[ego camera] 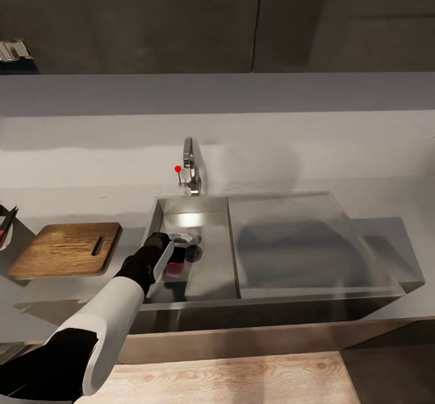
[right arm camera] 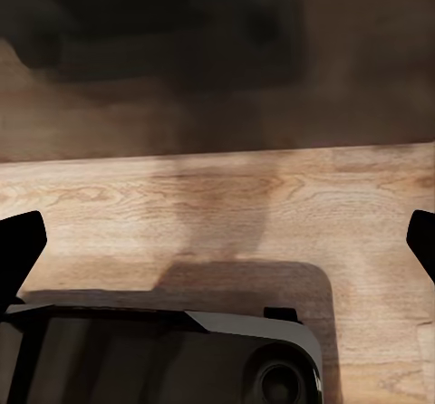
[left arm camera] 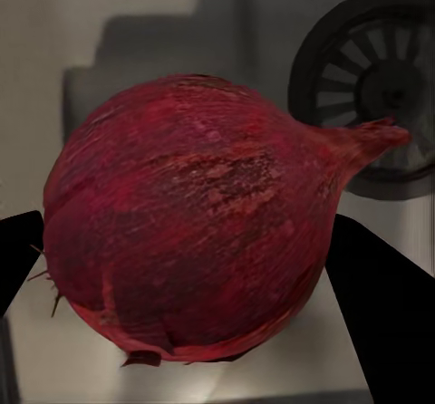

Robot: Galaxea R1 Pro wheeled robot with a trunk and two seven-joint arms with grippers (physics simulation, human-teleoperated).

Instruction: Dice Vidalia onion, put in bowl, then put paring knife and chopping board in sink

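The left gripper [left arm camera: 186, 259] reaches into the sink [ego camera: 217, 259] basin, its fingers [left arm camera: 381, 313] closing around the dark red onion [left arm camera: 195, 241] beside the drain [left arm camera: 372, 87]. The chopping board [ego camera: 67, 249] lies on the countertop [ego camera: 362, 198] left of the basin rim. The right gripper [right arm camera: 217, 241] hangs spread wide over wooden floor [right arm camera: 227, 205]

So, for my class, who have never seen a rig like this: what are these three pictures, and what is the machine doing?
It is a simulated two-armed robot at a kitchen counter. The head camera looks down on the grey steel sink, its chrome tap and the brown wooden chopping board. The left arm reaches into the basin. Its wrist camera shows the left pincer with a dark finger either side of a round dark-red onion, beside the round dark drain. The right wrist camera shows the open right pincer over pale wooden flooring.
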